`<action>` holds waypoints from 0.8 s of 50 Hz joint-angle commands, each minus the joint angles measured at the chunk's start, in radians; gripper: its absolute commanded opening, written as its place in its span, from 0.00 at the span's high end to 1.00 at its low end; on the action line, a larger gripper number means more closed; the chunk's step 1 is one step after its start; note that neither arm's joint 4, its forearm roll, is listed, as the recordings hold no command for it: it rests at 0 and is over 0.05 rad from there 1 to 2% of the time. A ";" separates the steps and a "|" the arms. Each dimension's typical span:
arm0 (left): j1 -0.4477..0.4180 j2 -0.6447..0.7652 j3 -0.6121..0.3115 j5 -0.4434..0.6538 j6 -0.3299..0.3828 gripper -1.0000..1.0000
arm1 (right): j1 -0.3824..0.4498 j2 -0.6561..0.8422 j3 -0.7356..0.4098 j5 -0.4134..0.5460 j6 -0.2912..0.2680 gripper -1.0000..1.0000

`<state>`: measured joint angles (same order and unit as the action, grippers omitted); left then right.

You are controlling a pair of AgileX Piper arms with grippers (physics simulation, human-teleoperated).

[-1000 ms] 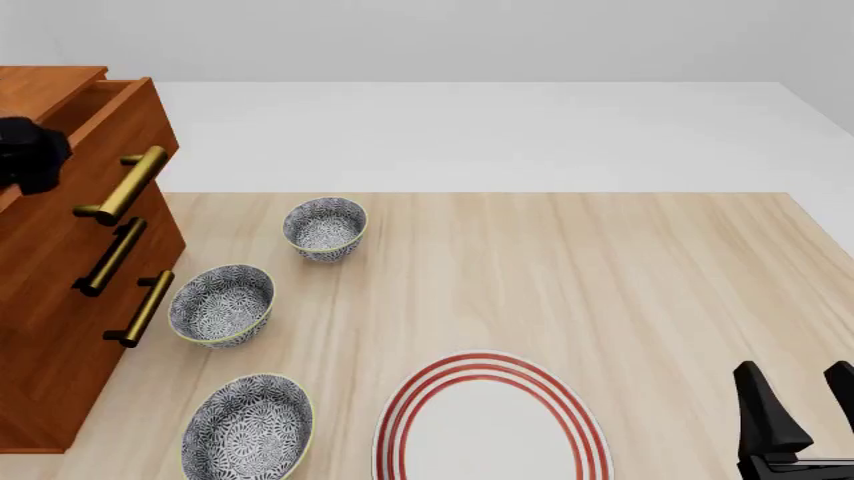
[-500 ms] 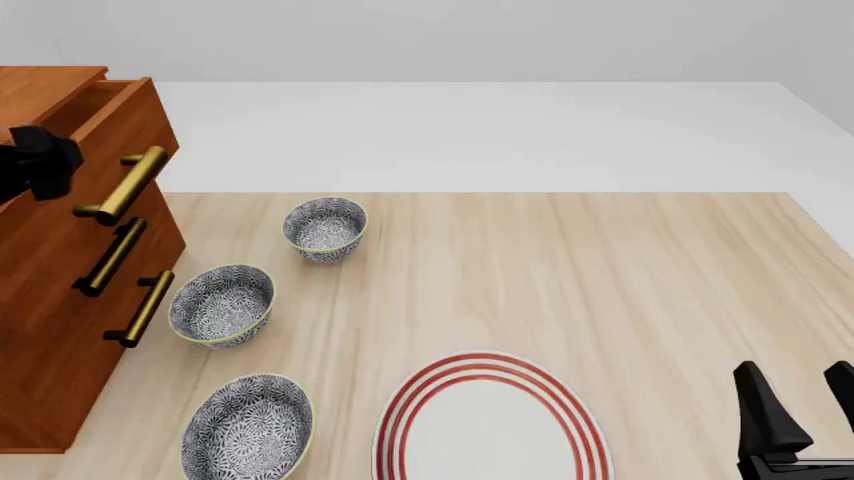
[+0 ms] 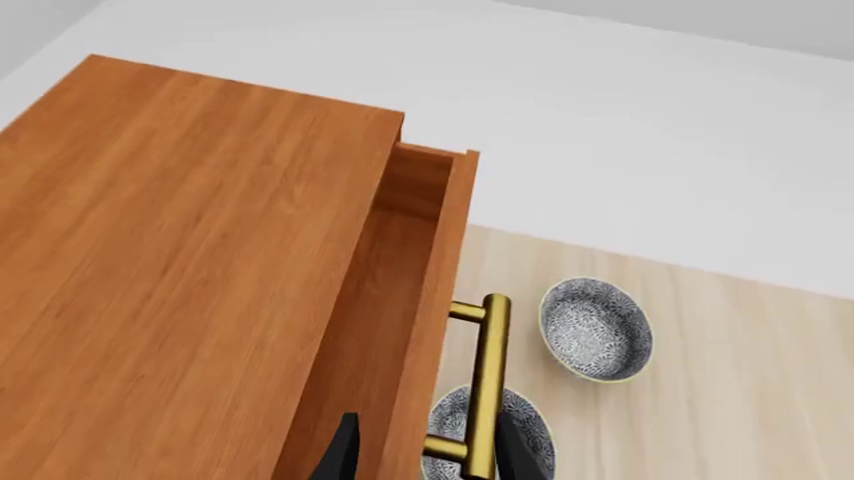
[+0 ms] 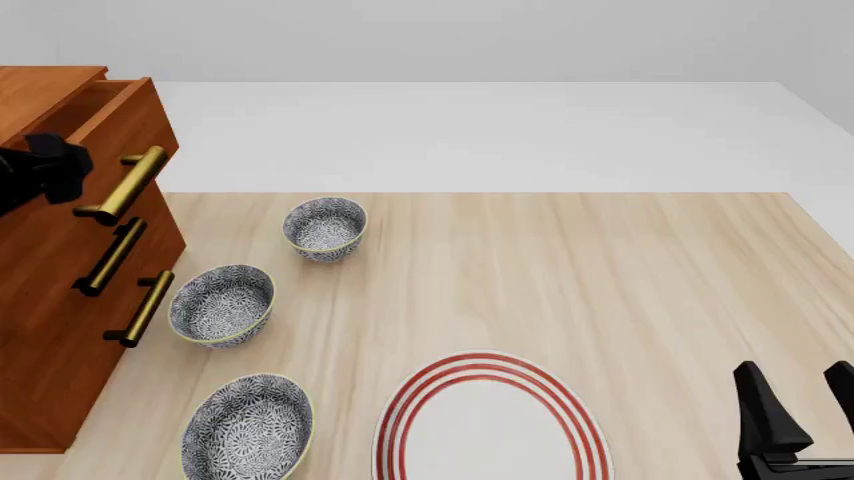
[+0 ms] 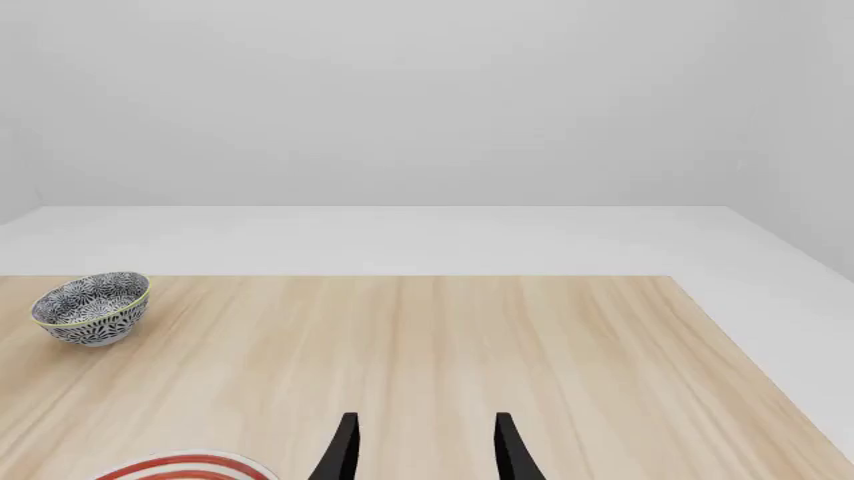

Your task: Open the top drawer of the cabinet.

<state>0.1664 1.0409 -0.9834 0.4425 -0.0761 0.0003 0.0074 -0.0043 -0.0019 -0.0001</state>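
Front view has the tall reddish-brown wooden cabinet (image 4: 60, 300) on the table's left edge, and its uppermost reddish-brown wooden drawer (image 4: 114, 120) sticks out a little past the 2 lower ones, so I'd call the job partly done. The left gripper (image 4: 47, 170) hangs right by that drawer's brass bar handle (image 4: 123, 185). From the left wrist camera, its 2 black fingertips (image 3: 344, 455) straddle the drawer front and the handle with daylight on both sides, so it's spread wide and not pinching anything, probably lined up to hook the bar and pull. The right gripper (image 4: 801, 420) sits parked at the near right corner, also spread and holding nothing, well clear of the 3 blue-patterned bowls (image 4: 223, 304) and the red-ringed white plate (image 4: 491, 420).
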 commanded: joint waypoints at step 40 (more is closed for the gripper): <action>-0.001 0.077 0.024 -0.043 -0.009 0.00 | 0.000 0.000 0.000 0.000 0.000 0.00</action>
<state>0.1648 1.0955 -0.9683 0.4123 -0.0825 0.0003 0.0073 -0.0043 -0.0019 -0.0002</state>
